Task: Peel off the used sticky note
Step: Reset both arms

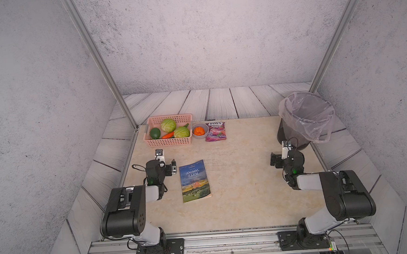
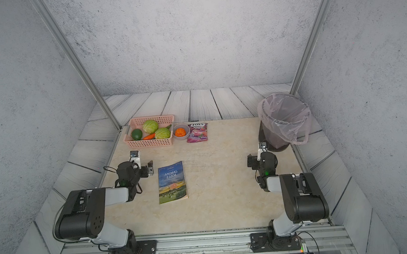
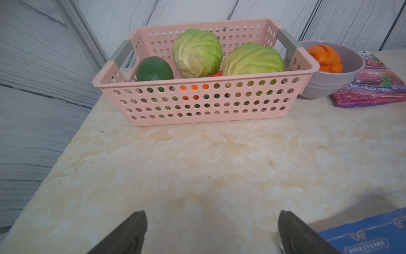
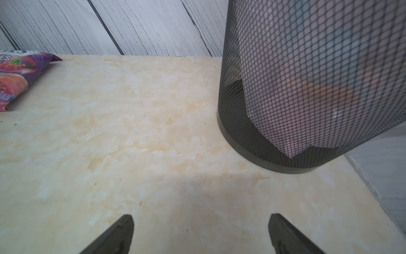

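Count, both top views: 2 arms, 1 book, 1 basket, 1 bowl, 1 sweet bag, 1 bin.

- Left gripper (image 3: 212,216): released, the two dark fingers spread wide over bare tabletop, nothing between them.
- Right gripper (image 4: 201,217): likewise spread wide and holding nothing, near the foot of the bin.
- Cream marble-patterned tabletop (image 1: 244,178): smooth and mottled.
- Thin blue-and-green paperback book titled "Animal Farm" (image 1: 195,180): lies flat, cover up, left of centre and just right of the left arm's wrist.
- Pink perforated rectangular plastic basket (image 1: 169,141), far left. It holds 2 pale green ribbed cabbages (image 1: 168,125) (image 1: 181,131), 1 dark green smooth egg-shaped fruit (image 1: 155,133) and 1 orange carrot (image 1: 168,135).
- Round grey bowl (image 1: 199,136): just right of the basket, with 1 lobed orange piece (image 1: 199,130) inside.
- Glossy purple-pink sweet bag (image 1: 215,131): just right of the bowl.
- Black wire-mesh cylindrical bin (image 4: 239,123), far right, lined with a crinkled clear plastic bag (image 1: 305,114).
- Used sticky note: place uncertain. A blurred orange patch (image 4: 329,94) shows through the mesh and liner, low inside the bin. Cannot tell whether that is the note.
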You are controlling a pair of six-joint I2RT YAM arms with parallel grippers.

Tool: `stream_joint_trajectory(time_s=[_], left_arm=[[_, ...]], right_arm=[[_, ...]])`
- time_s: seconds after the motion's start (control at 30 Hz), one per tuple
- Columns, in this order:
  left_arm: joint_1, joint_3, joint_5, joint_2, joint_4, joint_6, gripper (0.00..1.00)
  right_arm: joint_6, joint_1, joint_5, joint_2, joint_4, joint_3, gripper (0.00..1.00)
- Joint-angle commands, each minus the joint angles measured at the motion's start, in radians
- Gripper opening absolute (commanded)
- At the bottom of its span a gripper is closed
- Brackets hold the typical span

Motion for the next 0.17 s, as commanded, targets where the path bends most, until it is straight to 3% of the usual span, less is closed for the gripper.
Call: stream_joint_trajectory(time_s=[0.0, 0.13], left_arm=[[0.009, 0.035, -0.071, -0.005, -0.026, -0.031, 0.98], [0.008, 0.032, -0.074, -0.007, -0.022, -0.031, 0.98]], right_arm=[[0.008, -0.001, -0.013, -0.019, -0.019, 0.015, 0.99], [0.008, -0.002, -0.013, -0.018, -0.017, 0.016, 1.0]])
